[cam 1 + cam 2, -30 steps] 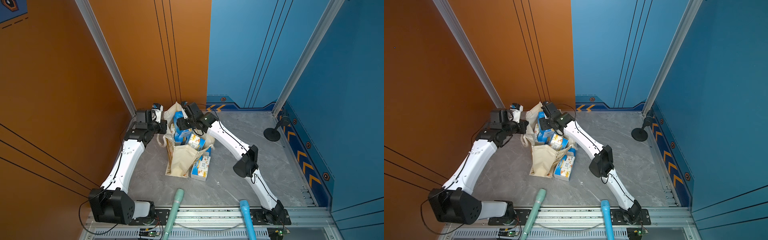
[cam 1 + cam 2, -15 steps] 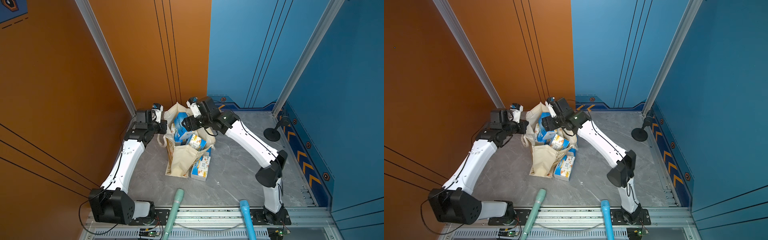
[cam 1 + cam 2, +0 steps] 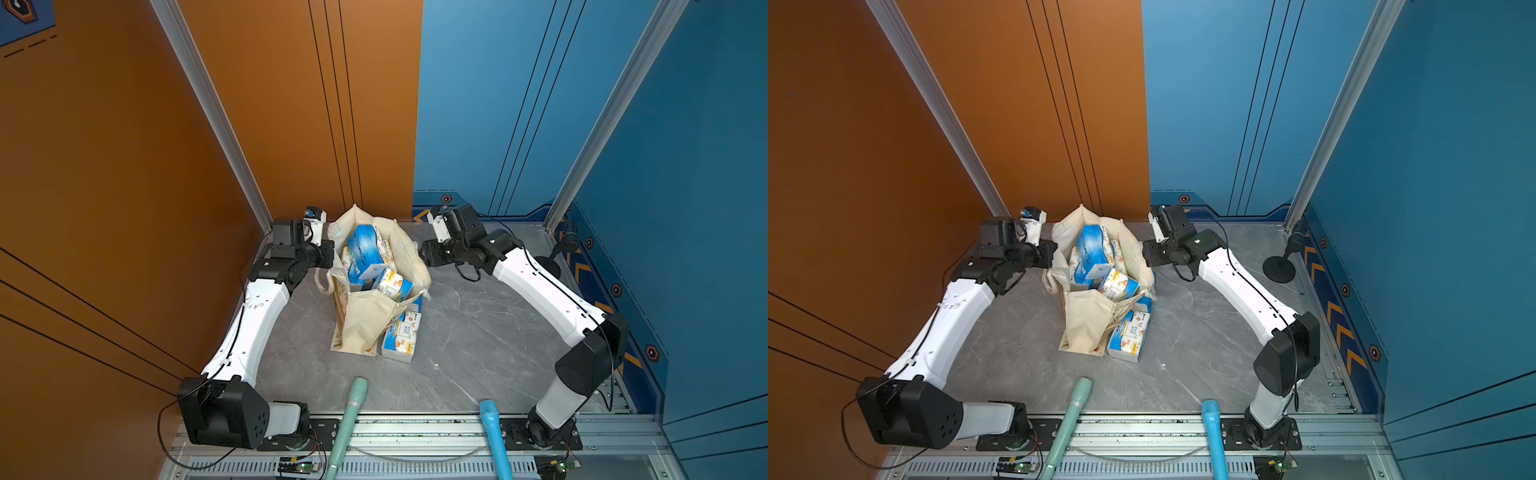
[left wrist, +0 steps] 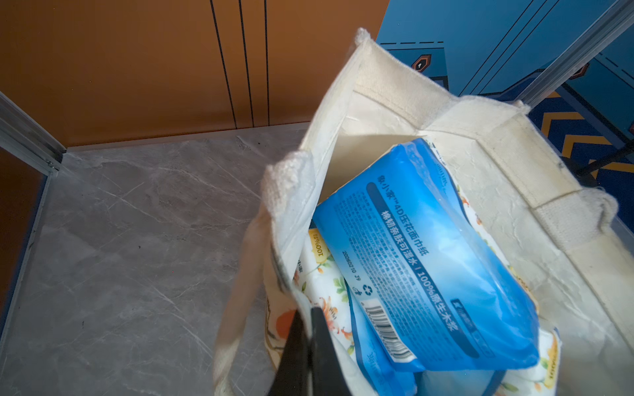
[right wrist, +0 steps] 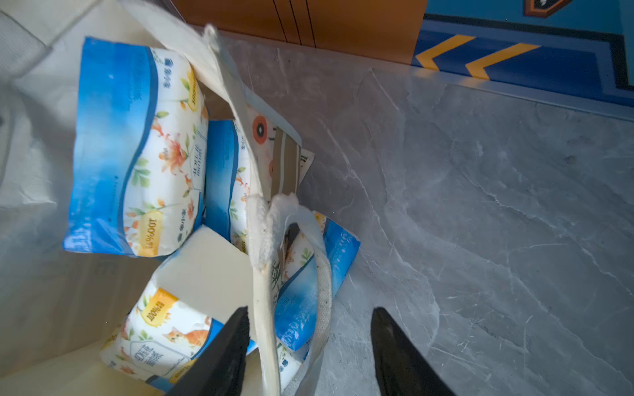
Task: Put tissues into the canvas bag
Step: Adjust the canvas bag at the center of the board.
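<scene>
Grey marble tabletop (image 3: 478,332): the bag (image 3: 365,328) stands near its far edge, tissue packs (image 3: 365,253) heaped inside.
The left gripper (image 4: 307,315) is clamped on the bag's rim. The right gripper (image 5: 310,310) gapes empty astride the handle (image 5: 322,274) and should lift clear without snagging, then fetch the pack (image 3: 401,336) lying against the bag's near side.

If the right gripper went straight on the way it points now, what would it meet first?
Most likely the canvas bag: its loop handle hangs just ahead, between the open fingers of the right gripper, with a tissue pack showing behind it. Exact depth is hard to judge from the wrist view.
</scene>
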`<state>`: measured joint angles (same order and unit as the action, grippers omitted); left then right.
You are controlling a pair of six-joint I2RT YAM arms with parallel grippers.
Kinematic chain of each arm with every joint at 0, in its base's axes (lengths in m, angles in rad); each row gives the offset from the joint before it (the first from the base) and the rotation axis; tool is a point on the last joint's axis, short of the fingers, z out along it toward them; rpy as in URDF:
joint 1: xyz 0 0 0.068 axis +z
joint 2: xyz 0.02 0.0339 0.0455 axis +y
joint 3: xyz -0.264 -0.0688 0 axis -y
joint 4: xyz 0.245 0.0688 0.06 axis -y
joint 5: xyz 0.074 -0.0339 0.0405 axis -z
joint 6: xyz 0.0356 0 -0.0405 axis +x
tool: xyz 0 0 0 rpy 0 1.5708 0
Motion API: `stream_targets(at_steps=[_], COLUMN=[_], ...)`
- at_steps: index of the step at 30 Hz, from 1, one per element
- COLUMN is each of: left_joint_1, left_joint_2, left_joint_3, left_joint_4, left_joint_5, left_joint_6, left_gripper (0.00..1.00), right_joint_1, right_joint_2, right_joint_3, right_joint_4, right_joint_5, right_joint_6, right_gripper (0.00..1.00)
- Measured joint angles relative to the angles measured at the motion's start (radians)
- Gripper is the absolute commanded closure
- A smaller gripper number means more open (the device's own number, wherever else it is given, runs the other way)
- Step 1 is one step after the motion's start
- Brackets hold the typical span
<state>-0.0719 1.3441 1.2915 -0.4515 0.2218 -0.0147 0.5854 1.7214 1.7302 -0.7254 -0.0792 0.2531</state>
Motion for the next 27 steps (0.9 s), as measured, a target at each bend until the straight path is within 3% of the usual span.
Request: stream_targets(at_steps=[6, 9, 13, 18, 27], left_joint_1=[0.0, 0.0, 0.0, 0.0, 0.015], left_joint_2=[0.0, 0.0, 0.0, 0.0, -0.002], left_joint_3=[0.0, 0.0, 0.0, 0.0, 0.021], left_joint_4=[0.0, 0.0, 0.0, 0.0, -0.02], left_joint_5=[0.0, 0.0, 0.001, 0.016, 0.037], left_joint_6=[0.0, 0.0, 0.0, 0.0, -0.008], left_gripper=[1.0, 1.0, 1.0, 1.0, 1.0], right_joint_1=[0.003, 0.005, 0.016, 0.038, 0.103], right_joint_2=[0.014, 0.023, 0.041, 0.056, 0.076], right_joint_3=[-0.005, -0.005, -0.005, -0.005, 0.122], right_joint_4=[0.0, 0.0, 0.0, 0.0, -0.05], right_joint_5=[-0.019, -0.034, -0.068, -0.087, -0.095], right_joint_6=[0.009, 0.013, 0.027, 0.035, 0.024], right_gripper=[0.49, 0.59, 0.8, 0.92, 1.0])
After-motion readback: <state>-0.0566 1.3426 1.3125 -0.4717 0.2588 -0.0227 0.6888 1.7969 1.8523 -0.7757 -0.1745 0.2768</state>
